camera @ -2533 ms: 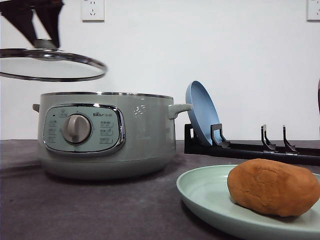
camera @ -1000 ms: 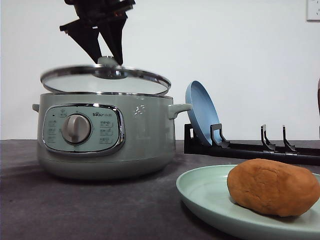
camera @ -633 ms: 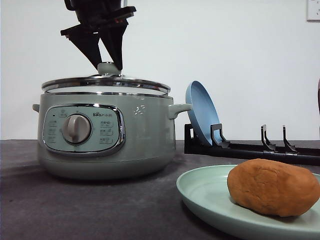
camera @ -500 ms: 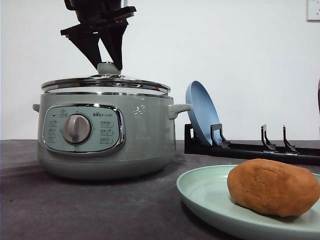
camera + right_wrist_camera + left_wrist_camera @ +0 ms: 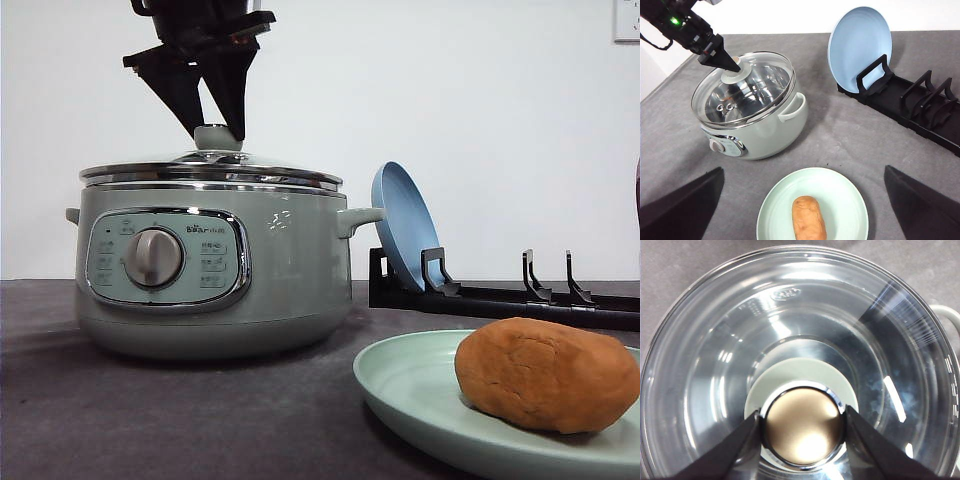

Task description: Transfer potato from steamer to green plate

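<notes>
The orange-brown potato (image 5: 545,375) (image 5: 808,217) lies on the green plate (image 5: 410,385) (image 5: 777,210) at the front right. Left of it stands the sage-green steamer (image 5: 290,270) (image 5: 770,135) with its glass lid (image 5: 210,172) (image 5: 750,87) (image 5: 715,365) sitting level on the rim. My left gripper (image 5: 217,135) (image 5: 725,62) (image 5: 802,440) is shut on the lid knob (image 5: 802,426), one dark finger on each side. High above the plate, my right gripper (image 5: 803,169) is wide open and holds nothing.
A blue plate (image 5: 400,225) (image 5: 860,42) leans upright in a black dish rack (image 5: 520,300) (image 5: 910,105) behind the green plate, to the steamer's right. Grey tabletop (image 5: 200,420) lies bare in front of the steamer.
The left gripper carried the lid from up at the left over the steamer and lowered it; the lid now rests flat on the rim. Potato and plates have not moved.
</notes>
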`<move>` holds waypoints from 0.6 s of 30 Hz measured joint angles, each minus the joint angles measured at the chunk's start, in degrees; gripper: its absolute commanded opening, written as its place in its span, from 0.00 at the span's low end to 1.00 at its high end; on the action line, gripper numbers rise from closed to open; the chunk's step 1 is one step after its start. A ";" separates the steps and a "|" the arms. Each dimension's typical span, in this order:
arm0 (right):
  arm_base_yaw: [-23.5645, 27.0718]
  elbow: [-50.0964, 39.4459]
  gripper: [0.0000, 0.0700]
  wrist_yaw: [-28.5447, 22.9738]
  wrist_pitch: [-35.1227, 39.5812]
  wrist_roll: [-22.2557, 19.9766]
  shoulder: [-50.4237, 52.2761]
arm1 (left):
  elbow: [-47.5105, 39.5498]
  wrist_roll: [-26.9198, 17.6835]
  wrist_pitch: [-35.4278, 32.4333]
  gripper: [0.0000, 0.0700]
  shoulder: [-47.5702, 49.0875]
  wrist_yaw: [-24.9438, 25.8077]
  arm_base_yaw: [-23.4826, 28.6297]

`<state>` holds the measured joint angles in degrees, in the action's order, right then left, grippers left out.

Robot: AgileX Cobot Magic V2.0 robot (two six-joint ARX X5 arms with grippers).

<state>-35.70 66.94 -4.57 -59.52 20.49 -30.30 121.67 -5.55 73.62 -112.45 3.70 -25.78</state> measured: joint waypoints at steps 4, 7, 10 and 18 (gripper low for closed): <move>0.00 0.00 0.93 0.00 0.17 0.00 0.00 | -0.02 0.53 1.29 0.00 -0.08 1.15 -0.79; 0.00 0.00 0.93 0.02 0.17 0.00 0.00 | -0.02 0.53 1.01 0.00 -0.08 1.15 -1.04; 0.00 0.00 0.93 0.02 0.17 0.00 0.00 | -0.02 0.53 0.95 0.00 -0.08 -0.36 -1.13; 0.00 0.00 0.93 0.02 0.17 0.00 0.00 | 0.00 0.51 0.49 0.00 -0.08 -2.29 -1.24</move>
<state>-35.70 66.94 -4.56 -59.35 20.49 -30.30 121.66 -5.04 74.12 -112.53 1.41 -27.03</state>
